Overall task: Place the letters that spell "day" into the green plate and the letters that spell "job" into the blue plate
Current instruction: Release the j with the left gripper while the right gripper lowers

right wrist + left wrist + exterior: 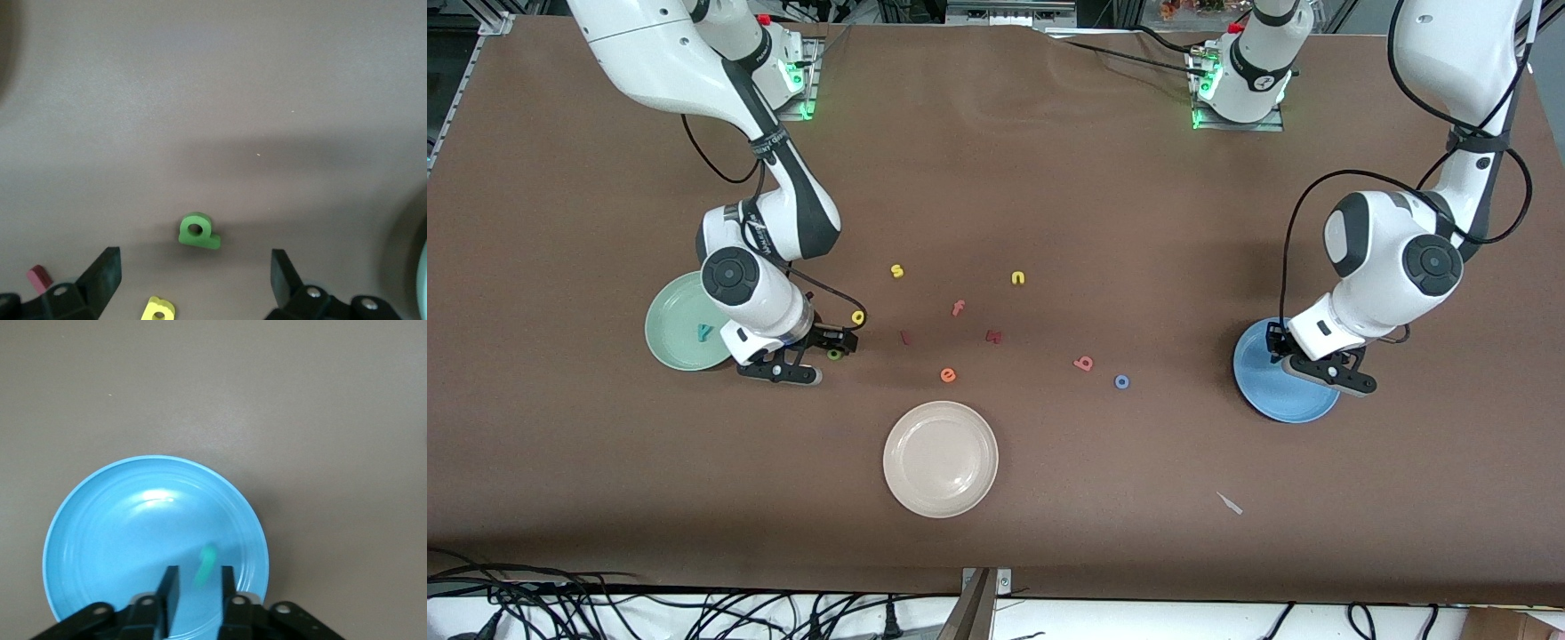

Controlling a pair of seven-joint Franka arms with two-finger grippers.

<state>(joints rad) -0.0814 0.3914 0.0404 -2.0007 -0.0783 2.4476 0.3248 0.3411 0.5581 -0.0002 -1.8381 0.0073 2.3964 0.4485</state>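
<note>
Brown tabletop, letters scattered across the middle, and both arms are busy. The right gripper [193, 283] hangs low over the dark green "d" [198, 231], just beside the green plate [671, 329], jaws spread wide on either side of it. That "d" is a tiny, light, chunky piece, likely stiff enough to pinch across its flat sides, though it could skid if nudged. The teal "y" [705, 332] lies in the green plate, and the yellow "a" [857, 316] sits near the "d".

The left gripper [199, 580] is over the blue plate [120, 520] with the teal "j" [205, 565] below its tip. I have just let it go. The front view hides that "j" under the wrist; only the left wrist view shows it. The front alone shows the pink "b" [1083, 363] and blue "o" [1121, 382] on the table, waiting.
</note>
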